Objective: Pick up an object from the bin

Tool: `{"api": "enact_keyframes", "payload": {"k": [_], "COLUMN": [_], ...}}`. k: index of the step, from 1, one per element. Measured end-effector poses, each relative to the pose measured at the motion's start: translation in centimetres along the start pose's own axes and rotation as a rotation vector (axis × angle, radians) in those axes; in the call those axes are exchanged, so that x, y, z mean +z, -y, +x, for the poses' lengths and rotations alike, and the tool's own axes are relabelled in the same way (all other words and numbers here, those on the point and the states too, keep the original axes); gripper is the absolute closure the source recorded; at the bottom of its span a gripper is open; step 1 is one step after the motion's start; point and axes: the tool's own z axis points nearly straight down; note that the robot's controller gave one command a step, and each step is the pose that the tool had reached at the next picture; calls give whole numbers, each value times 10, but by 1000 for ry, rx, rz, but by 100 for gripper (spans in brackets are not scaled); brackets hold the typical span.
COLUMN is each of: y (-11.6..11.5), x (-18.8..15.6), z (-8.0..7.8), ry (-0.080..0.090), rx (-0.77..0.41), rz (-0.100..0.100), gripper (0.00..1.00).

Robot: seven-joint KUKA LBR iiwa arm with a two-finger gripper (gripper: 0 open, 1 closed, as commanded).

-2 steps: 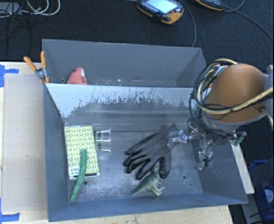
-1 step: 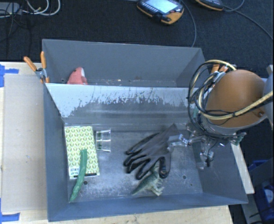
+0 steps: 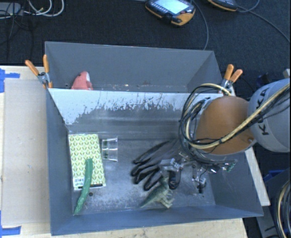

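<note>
The pincer (image 3: 186, 180) is seen low in the right part of the grey bin (image 3: 135, 78), near the front wall, hung under the arm's rounded orange cover (image 3: 224, 125), around which dark and yellow cables (image 3: 195, 113) are looped. Its two fingers (image 3: 172, 180) are pointed down and set apart, so a wide stance is shown, and nothing is gripped between them. The finger nearer the bin's middle is placed at the right edge of a black glove (image 3: 147, 166), which is spread flat on the floor with its fingers splayed toward the middle; whether it is touched cannot be told. The other finger is held over bare floor further right. Just in front of the glove, near the front wall, an olive-green crumpled thing (image 3: 157, 198) is found, close beside the nearer finger. In the left part of the bin a flat green-patterned box (image 3: 83, 155) is laid, and a long green stick (image 3: 84, 185) is rested slantwise across its lower half, one end reaching past the box toward the front wall. A small clear plastic piece (image 3: 109, 149) is set just right of the box's upper corner, well apart from the pincer. A pink thing (image 3: 82, 81) is seen against the far wall at the left.
</note>
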Motion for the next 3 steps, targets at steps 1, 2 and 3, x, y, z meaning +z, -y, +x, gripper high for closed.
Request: {"api": "enact_keyframes", "payload": {"k": [1,2,3], "y": [9,16,-7], "x": [-1,-14,-60], "z": [-5,-1,15], "ry": [8,11,5], "rx": [-1,-2,10], "rz": [13,18,6], "gripper": [100,100,100]}}
